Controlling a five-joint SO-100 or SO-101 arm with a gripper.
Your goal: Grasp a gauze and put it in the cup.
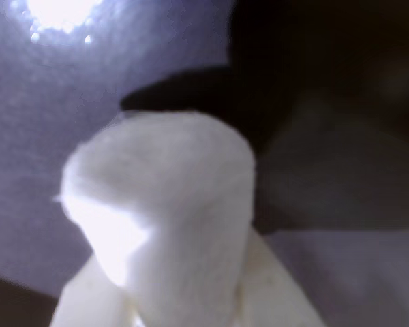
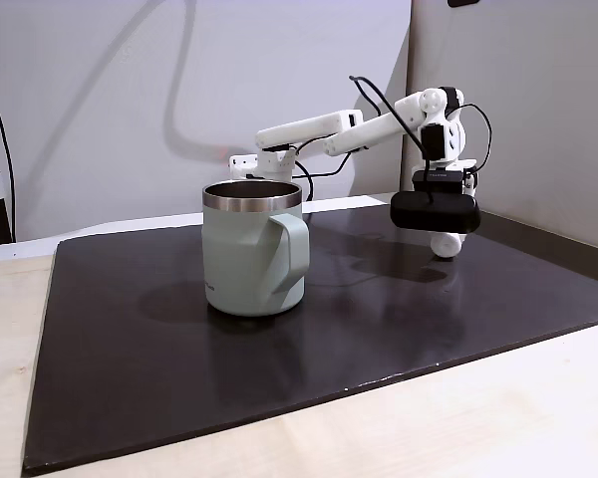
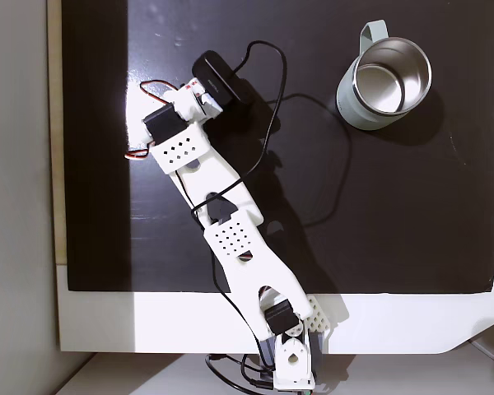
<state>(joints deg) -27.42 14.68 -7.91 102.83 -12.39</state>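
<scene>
In the wrist view the gauze (image 1: 167,197), a soft white roll, stands upright between my white fingers (image 1: 276,296). My gripper (image 1: 167,289) is shut on it from both sides. In a fixed view my gripper (image 2: 447,244) hangs low over the black mat at the right, under the black wrist camera, well to the right of the cup (image 2: 244,259). The cup is a pale green mug with a steel rim and its handle facing the camera. Seen from above in the other fixed view, my gripper (image 3: 181,99) is at the mat's upper left and the cup (image 3: 351,100) at the upper right, upright and empty inside.
The black mat (image 2: 159,368) lies on a pale table, with open mat between my gripper and the cup. A black cable (image 3: 313,164) loops over the mat beside the arm. The arm's base (image 3: 284,358) sits at the mat's edge.
</scene>
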